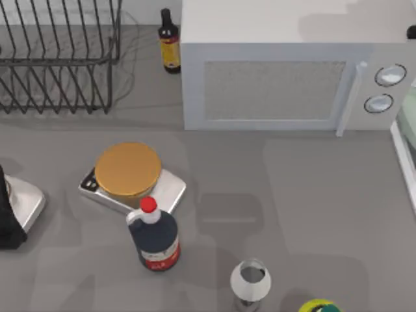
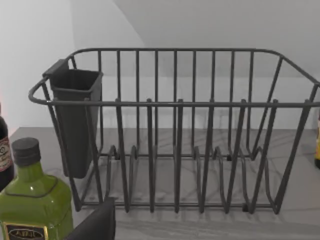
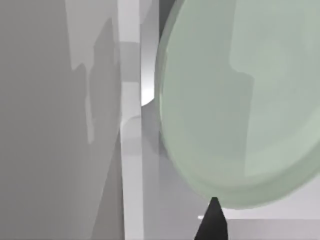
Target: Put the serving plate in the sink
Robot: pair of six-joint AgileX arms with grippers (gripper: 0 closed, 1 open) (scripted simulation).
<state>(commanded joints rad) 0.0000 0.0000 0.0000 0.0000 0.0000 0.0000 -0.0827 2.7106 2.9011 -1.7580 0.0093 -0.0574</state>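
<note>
The serving plate (image 3: 235, 100), large, pale mint-green and plain, stands tilted on edge close before the right wrist camera. One dark fingertip (image 3: 214, 222) of my right gripper (image 3: 214, 205) meets its rim; the other is hidden behind the plate. Beside the plate runs the sink's straight white rim (image 3: 131, 150), with the basin beneath the plate. In the top view a sliver of the plate (image 1: 411, 107) shows at the far right edge, above the sink rim (image 1: 403, 153). My left arm (image 1: 16, 208) is parked at the table's left edge.
A white microwave (image 1: 279, 71) stands at the back, just left of the sink. A wire dish rack (image 1: 58, 58) (image 2: 175, 135) fills the back left. A silver scale with a golden disc (image 1: 128, 170), a dark red-capped bottle (image 1: 155, 237) and a glass (image 1: 251, 279) stand mid-table.
</note>
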